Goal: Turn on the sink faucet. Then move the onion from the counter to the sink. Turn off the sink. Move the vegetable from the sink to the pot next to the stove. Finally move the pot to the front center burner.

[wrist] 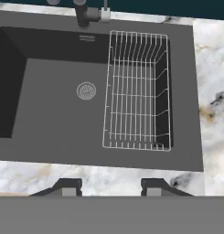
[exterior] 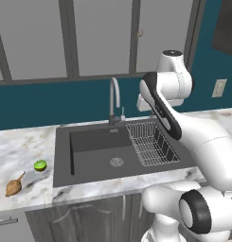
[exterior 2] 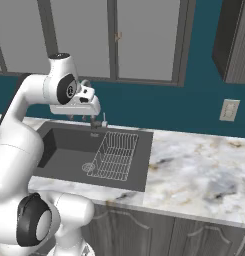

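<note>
Jaws stand partly open with nothing between them; you see the two dark finger tips of the gripper (wrist: 111, 186) apart over the front edge of the white-grey marble counter (wrist: 213, 68), above the large dark grey rectangular sink (wrist: 49, 123). No water runs from the tall slim silver gooseneck faucet (exterior: 114, 101), so judge step one not yet done. Risk: its small side lever (wrist: 104, 14) is a thin target; an off-line approach could slip past it or knock the spout. The small tan-brown onion (exterior: 14, 185) lies on the counter left of the basin, near the round green-topped halved kiwi; don't confuse them.
</note>
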Robot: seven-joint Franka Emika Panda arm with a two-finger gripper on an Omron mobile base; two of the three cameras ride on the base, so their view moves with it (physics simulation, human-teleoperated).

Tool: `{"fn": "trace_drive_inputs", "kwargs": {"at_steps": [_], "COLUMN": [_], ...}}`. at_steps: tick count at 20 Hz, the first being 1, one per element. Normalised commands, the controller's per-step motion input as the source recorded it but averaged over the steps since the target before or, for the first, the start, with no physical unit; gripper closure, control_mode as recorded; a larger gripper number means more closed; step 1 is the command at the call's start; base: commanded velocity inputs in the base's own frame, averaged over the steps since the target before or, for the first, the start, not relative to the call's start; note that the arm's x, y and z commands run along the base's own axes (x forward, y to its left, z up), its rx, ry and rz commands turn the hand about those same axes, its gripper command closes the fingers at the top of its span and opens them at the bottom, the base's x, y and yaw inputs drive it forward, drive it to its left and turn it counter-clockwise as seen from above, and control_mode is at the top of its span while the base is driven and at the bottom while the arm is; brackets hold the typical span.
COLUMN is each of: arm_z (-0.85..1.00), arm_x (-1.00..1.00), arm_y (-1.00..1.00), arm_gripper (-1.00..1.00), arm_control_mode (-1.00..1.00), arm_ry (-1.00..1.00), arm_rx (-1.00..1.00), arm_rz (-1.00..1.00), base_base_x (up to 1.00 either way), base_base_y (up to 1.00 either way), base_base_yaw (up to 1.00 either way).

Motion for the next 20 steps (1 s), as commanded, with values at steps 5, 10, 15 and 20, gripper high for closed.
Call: {"fn": "trace_drive_inputs", "kwargs": {"at_steps": [5,10,15,20], "arm_z": [0.00,0.00,0.00,0.00], "arm_x": [0.00,0.00,0.00,0.00], "arm_y": [0.00,0.00,0.00,0.00], "arm_gripper": [-1.00,-1.00,-1.00,-1.00], "arm_control_mode": [1.00,1.00,1.00,1.00], "arm_ry": [0.00,0.00,0.00,0.00], "arm_rx": [0.00,0.00,0.00,0.00], "arm_rz": [0.00,0.00,0.00,0.00], "base_base_x": [0.04,0.20,0.17,0.17], "base_base_y": [0.20,0.30,0.40,0.46], "base_base_yaw": [-0.04,-0.06,-0.04,-0.03]}}
